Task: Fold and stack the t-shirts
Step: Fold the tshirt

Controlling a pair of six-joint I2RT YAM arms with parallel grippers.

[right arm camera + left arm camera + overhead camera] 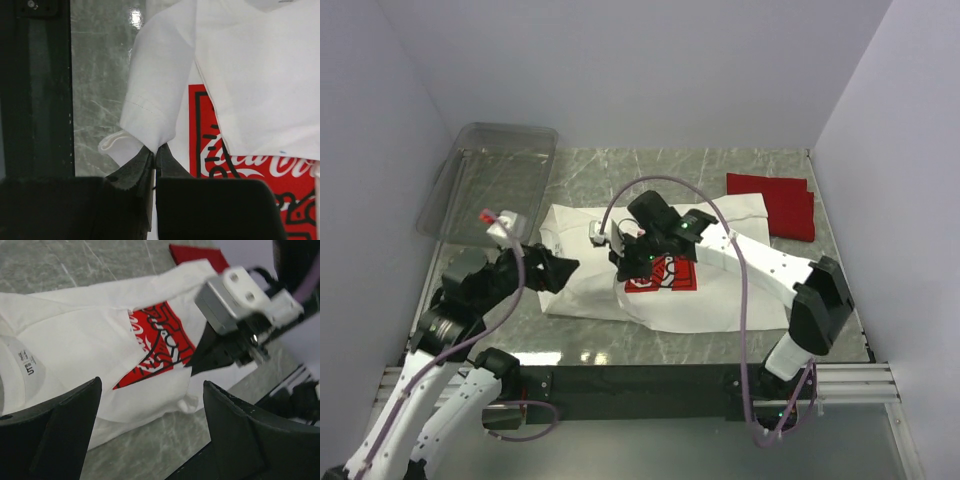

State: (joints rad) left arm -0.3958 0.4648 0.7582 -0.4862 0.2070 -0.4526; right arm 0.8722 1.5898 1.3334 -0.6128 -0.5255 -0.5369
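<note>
White t-shirt (240, 75) cloth sits pinched between the tips of the right claw (155, 152), which is closed tight on a doubled edge of the sleeve (150, 105). To the left of those tips the grey surface (100, 100) shows bare. Just beyond them lies the red chest print (200, 130), partly covered by a flap of white turned over it. The left claw (152, 390) hangs spread wide with nothing in it, over the shirt's near left edge, the collar label (27, 365) off to its left.

Cloth like this looks light, limp and thin. I judge it will sag and slip from a shallow pinch, so a hem or doubled edge, taken deep, is the best hold, with the free claw carrying the opposite corner. Far beyond the right claw and to its right, well apart, the red t-shirt (772, 205) lies folded.
</note>
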